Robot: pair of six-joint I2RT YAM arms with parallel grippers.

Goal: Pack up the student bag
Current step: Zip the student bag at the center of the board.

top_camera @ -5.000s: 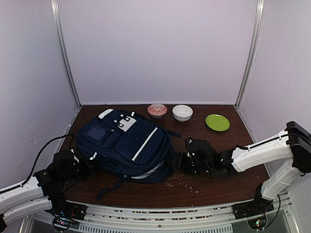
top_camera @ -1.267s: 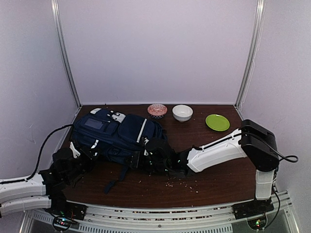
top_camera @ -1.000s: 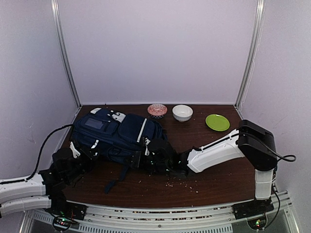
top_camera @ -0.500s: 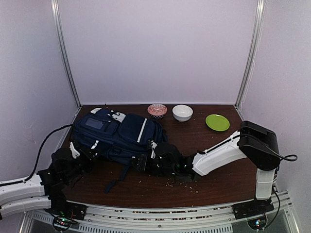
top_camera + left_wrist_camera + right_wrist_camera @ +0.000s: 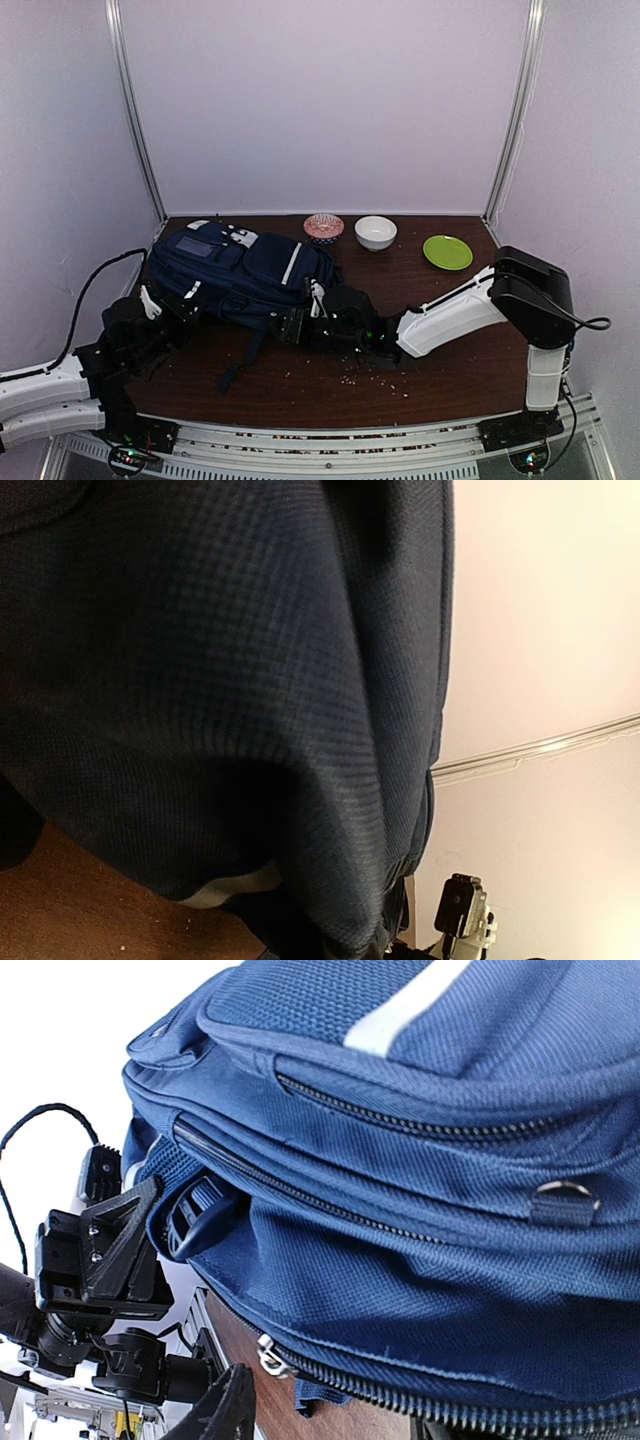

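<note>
The student bag [image 5: 245, 272], navy blue with a white stripe, lies on the left half of the table, its zips facing my right wrist camera [image 5: 420, 1150]. My left gripper [image 5: 168, 303] is at the bag's near-left edge. Navy fabric [image 5: 220, 700] fills the left wrist view and hides the fingers, which are shut on a fold of the bag. My right gripper [image 5: 296, 326] sits low at the bag's near-right corner. It is open, with one dark fingertip [image 5: 228, 1408] showing just below the bottom zip and its silver pull [image 5: 268, 1352].
At the back stand a pink patterned bowl [image 5: 323, 227], a white bowl [image 5: 375, 232] and a green plate [image 5: 447, 252]. Crumbs [image 5: 375, 378] lie scattered on the brown table in front of my right arm. A dark strap [image 5: 240, 365] trails from the bag toward the near edge.
My right gripper has drawn back a little to the right along the bag's near edge and opened slightly. The left gripper has risen slightly, taking the bag's left edge with it.
</note>
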